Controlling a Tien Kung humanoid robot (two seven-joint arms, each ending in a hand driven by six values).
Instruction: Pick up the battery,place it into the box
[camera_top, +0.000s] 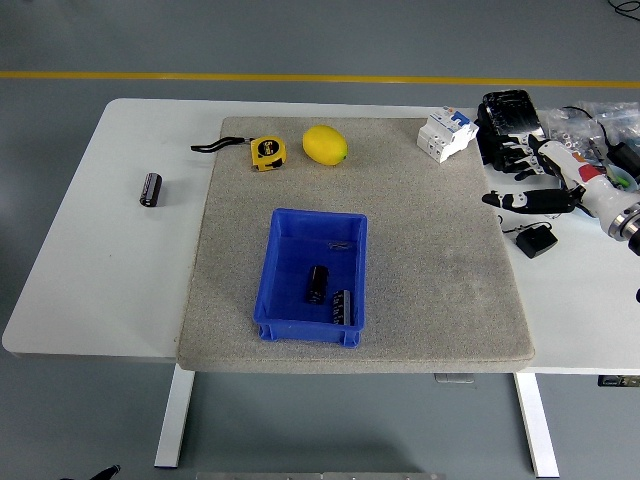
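Observation:
A blue box (311, 245) sits on the grey mat. Two black batteries lie inside it, one (317, 283) near the middle and one (342, 306) by the near right corner. Another black battery (151, 188) lies on the white table at the far left, off the mat. My right hand (520, 180) is open and empty at the right edge of the table, far from the box. My left arm is out of view.
A yellow tape measure (266, 152) and a lemon (325, 144) lie at the back of the mat (440, 270). A white breaker block (446, 133), a black pack (510, 118), a small black adapter (530, 242) and bags of parts crowd the right end.

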